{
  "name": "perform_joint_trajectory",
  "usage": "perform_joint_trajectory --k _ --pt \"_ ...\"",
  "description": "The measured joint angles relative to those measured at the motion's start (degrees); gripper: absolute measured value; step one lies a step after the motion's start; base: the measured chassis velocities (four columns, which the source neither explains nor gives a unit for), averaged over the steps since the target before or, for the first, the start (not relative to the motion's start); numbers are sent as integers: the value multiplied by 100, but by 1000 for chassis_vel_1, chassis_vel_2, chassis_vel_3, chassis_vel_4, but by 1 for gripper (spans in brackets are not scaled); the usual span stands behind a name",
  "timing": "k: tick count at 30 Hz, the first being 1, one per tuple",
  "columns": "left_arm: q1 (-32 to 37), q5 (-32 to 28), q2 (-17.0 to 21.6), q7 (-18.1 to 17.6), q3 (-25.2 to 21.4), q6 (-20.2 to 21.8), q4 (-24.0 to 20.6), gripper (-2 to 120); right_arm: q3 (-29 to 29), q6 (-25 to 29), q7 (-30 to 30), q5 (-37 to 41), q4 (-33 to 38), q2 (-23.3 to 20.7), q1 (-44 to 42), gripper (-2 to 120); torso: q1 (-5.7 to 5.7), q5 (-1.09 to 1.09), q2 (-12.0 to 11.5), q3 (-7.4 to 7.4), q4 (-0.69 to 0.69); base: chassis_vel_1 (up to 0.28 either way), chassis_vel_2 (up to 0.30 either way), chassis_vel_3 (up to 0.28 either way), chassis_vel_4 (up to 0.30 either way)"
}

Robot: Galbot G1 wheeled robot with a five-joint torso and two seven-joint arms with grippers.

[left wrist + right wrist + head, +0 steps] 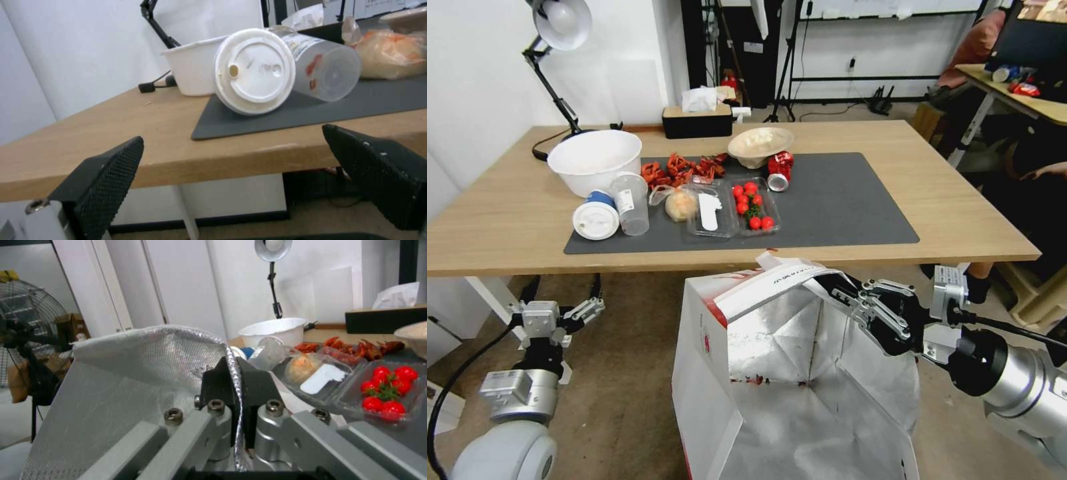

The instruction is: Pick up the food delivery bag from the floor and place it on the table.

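The food delivery bag [774,373], white with red trim and silver foil lining, hangs open in front of the table's near edge. My right gripper [835,291] is shut on the bag's upper rim; in the right wrist view the foil edge [133,373] runs pinched between the black fingers [218,383]. The light-wood table [947,200] with its dark grey mat [840,207] lies just beyond the bag. My left gripper [579,312] hangs open and empty below the table's front left edge, its black pads [106,180] spread wide before the table edge [178,160]. The floor [620,373] shows beneath.
On the mat stand a white bowl [594,160], a tipped lidded cup [596,219], a clear cup [630,203], crayfish [684,168], trays with tomatoes [752,205], a red can [779,171] and a paper bowl [759,144]. A lamp [560,27] and tissue box [697,120] sit behind. Another desk [1020,93] stands at right.
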Motion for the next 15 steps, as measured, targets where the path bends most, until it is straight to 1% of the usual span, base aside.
perform_joint_trajectory --k 6,10,15 --pt "-25 -2 -9 1 25 22 6 100 -25 1 11 20 0 -2 9 0 61 0 137 77 0 0 0 0 0" --pt "-32 1 0 2 37 43 6 100 -27 3 -5 21 -1 8 0 0 117 0 271 154 0 0 0 0 0" --pt "-30 0 12 3 28 44 6 100 -34 12 -24 21 -1 18 1 0 157 0 369 210 0 0 0 0 0"
